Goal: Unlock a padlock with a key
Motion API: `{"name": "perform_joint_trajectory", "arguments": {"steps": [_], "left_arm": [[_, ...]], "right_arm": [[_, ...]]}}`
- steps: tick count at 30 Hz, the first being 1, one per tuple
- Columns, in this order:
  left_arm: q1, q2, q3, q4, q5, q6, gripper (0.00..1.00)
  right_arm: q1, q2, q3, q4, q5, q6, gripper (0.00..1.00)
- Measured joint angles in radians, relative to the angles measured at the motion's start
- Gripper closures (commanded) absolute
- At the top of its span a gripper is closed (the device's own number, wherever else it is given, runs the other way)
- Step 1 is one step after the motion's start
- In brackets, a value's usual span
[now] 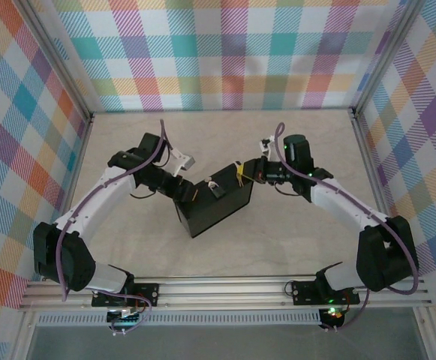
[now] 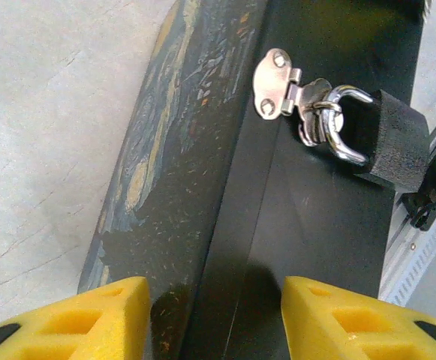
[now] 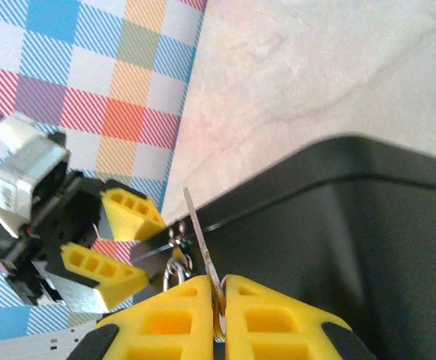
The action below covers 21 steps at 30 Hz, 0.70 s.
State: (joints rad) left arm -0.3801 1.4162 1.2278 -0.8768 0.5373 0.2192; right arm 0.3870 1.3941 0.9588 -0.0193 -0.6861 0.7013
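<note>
One padlock (image 2: 394, 142), one key (image 3: 200, 244), one box (image 2: 315, 225); my right gripper (image 3: 221, 292) clenching key, left gripper (image 2: 214, 315) released, straddling box edge; table (image 1: 278, 247) lying open around.

The padlock (image 2: 399, 142) body is seen as matt, finely grained dark material, its shackle (image 2: 345, 150) as polished bright metal (the hasp (image 2: 276, 82) likewise). The key (image 3: 200, 238) is rendered in dull grey metal; the box (image 2: 315, 225) is finished smooth, faintly glossy black.
</note>
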Motion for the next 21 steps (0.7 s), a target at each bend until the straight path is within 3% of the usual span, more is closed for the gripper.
{"name": "perform_joint_trajectory", "arguments": {"steps": [7, 14, 21], "left_arm": [[-0.004, -0.052, 0.007, 0.115, -0.051, 0.156, 0.42], [-0.028, -0.002, 0.231, 0.069, 0.107, 0.483, 0.41], [-0.072, 0.203, 0.44, -0.115, 0.232, 0.818, 0.41]], "right_arm": [[-0.013, -0.051, 0.01, -0.095, -0.061, -0.041, 0.88], [0.003, -0.177, -0.093, -0.118, -0.114, -0.033, 0.88], [0.072, -0.247, -0.15, -0.169, -0.127, -0.018, 0.87]]}}
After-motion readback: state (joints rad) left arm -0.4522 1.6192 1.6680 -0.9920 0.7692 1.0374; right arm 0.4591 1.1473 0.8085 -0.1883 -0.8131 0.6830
